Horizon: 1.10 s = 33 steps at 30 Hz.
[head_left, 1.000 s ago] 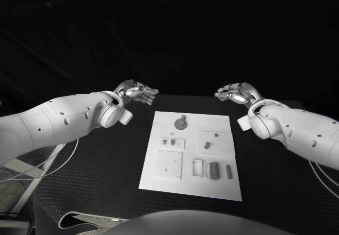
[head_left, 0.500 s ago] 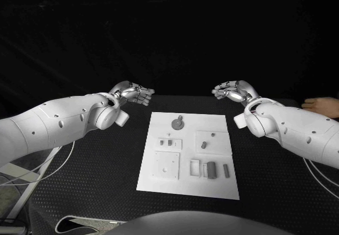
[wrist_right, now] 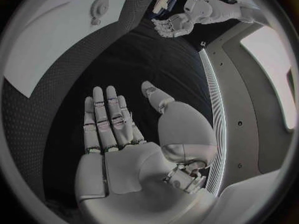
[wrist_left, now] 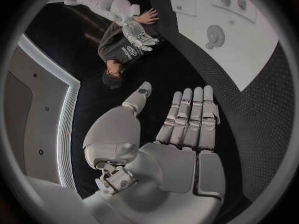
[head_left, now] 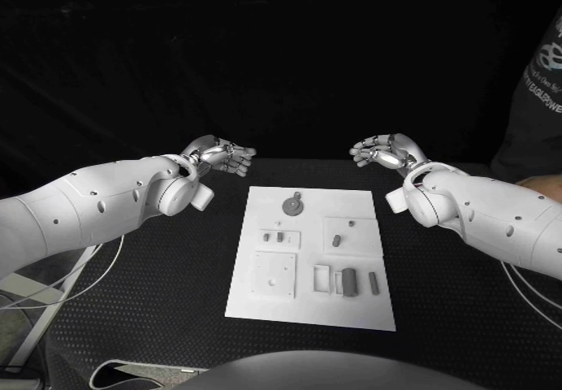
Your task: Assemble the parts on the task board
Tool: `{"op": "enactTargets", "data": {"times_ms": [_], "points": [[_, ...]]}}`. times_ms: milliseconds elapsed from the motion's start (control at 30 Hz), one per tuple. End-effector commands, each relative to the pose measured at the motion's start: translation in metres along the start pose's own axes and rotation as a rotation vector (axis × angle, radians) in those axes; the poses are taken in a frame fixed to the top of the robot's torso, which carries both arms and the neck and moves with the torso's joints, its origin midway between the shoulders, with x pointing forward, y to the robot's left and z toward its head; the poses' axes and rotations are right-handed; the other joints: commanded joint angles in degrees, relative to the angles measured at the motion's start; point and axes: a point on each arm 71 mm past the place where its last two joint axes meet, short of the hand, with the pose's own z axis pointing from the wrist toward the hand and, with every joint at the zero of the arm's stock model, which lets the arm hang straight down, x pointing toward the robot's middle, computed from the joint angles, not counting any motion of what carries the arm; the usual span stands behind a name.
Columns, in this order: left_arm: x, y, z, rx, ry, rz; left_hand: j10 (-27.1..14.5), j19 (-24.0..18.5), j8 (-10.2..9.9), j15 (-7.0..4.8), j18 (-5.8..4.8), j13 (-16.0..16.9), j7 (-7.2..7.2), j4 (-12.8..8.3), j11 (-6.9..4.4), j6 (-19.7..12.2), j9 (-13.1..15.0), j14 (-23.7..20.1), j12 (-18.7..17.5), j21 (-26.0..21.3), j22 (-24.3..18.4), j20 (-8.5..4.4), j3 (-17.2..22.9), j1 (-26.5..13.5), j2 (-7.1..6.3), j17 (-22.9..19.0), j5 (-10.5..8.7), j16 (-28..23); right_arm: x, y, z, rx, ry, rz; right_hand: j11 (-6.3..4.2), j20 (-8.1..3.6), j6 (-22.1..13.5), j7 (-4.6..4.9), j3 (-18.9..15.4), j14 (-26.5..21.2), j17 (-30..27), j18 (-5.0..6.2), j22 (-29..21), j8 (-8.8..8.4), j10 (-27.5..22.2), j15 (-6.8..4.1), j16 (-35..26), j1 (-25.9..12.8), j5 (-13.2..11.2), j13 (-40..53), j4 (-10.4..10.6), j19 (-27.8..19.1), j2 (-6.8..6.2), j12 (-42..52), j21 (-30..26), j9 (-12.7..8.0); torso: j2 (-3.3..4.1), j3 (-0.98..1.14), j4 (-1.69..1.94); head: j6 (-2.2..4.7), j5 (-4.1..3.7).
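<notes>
The white task board [head_left: 260, 302] lies in the middle of the black table. On it are small grey parts: a round toothed piece [head_left: 294, 204] at the far end, a short peg [head_left: 337, 240], and upright bars [head_left: 349, 282] near the front. My left hand [head_left: 220, 154] hovers beyond the board's far left corner, with straight fingers and an empty palm [wrist_left: 181, 134]. My right hand [head_left: 384, 151] mirrors it beyond the far right corner, also flat and empty [wrist_right: 118, 134]. Both wrist views show the board [wrist_left: 249, 50] [wrist_right: 50, 40] and the toothed piece [wrist_left: 215, 36] [wrist_right: 98, 7].
A square plate [head_left: 276, 274] and a small inset with two stubs [head_left: 278, 237] are set into the board. Black table surface [head_left: 153, 276] stretches on both sides. A person in dark clothes [head_left: 541, 89] stands at the far right, one hand [head_left: 541, 182] near the table edge.
Both hands keep their places above the board's far corners. The whole picture has shifted slightly. The person at the right edge has come further into view.
</notes>
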Motion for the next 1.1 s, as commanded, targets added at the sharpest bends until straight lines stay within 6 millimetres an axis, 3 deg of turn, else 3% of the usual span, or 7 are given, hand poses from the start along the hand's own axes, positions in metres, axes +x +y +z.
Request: {"op": "enactTargets", "data": {"times_ms": [33, 633, 833, 1100], "points": [[0.0010, -0.0020, 0.0003, 0.015, 0.013, -0.011, 0.44, 0.32, 0.11, 0.03, 0.96, -0.01, 0.20, 0.16, 0.12, 0.41, -0.09, 0.37, -0.20, -0.23, -0.06, 0.01, -0.12, 0.07, 0.53, 0.06, -0.03, -0.38, 0.0021, 0.0010, 0.0000, -0.011, 0.023, 0.008, -0.05, 0.02, 0.45, 2.38, 0.21, 0.51, 0.03, 1.08, -0.13, 0.20, 0.59, -0.04, 0.15, -0.23, -0.09, -0.01, -0.05, 0.62, 0.40, 0.33, -0.10, 0.07, 0.03, 0.01, 0.01, 0.02, -0.06], [-0.0014, -0.0011, -0.0007, 0.015, 0.008, -0.010, 0.55, 0.40, 0.13, 0.00, 0.93, -0.01, 0.17, 0.06, 0.09, 0.46, -0.12, 0.45, -0.28, -0.26, -0.13, -0.03, -0.12, 0.09, 0.52, 0.09, -0.03, -0.43, 0.0022, 0.0012, 0.0007, -0.014, 0.019, 0.007, -0.08, 0.08, 0.47, 2.37, 0.21, 0.70, -0.02, 1.20, -0.32, 0.21, 0.69, -0.09, 0.02, -0.38, -0.09, -0.09, -0.17, 0.91, 0.40, 0.30, -0.37, 0.05, 0.02, -0.11, 0.11, 0.28, -0.30], [-0.0013, -0.0011, -0.0007, 0.014, 0.010, -0.010, 0.57, 0.43, 0.13, -0.01, 0.92, -0.01, 0.17, 0.04, 0.09, 0.48, -0.13, 0.47, -0.30, -0.27, -0.15, -0.04, -0.13, 0.08, 0.52, 0.10, -0.03, -0.44, 0.0025, 0.0015, 0.0007, -0.015, 0.020, 0.008, -0.08, 0.09, 0.47, 2.37, 0.22, 0.72, -0.03, 1.22, -0.35, 0.21, 0.70, -0.10, -0.01, -0.40, -0.09, -0.10, -0.19, 0.95, 0.41, 0.29, -0.43, 0.05, 0.04, -0.01, 0.12, 0.41, -0.33], [-0.0019, -0.0009, -0.0009, 0.014, 0.009, -0.010, 0.63, 0.48, 0.16, -0.02, 0.91, -0.01, 0.15, 0.03, 0.07, 0.53, -0.14, 0.51, -0.33, -0.28, -0.18, -0.05, -0.13, 0.06, 0.56, 0.12, -0.03, -0.46, 0.0027, 0.0015, 0.0008, -0.015, 0.020, 0.008, -0.08, 0.10, 0.47, 2.37, 0.22, 0.75, -0.04, 1.24, -0.39, 0.21, 0.72, -0.10, -0.04, -0.42, -0.09, -0.12, -0.21, 0.99, 0.42, 0.28, -0.49, 0.04, 0.01, -0.07, 0.13, 0.36, -0.33]]}}
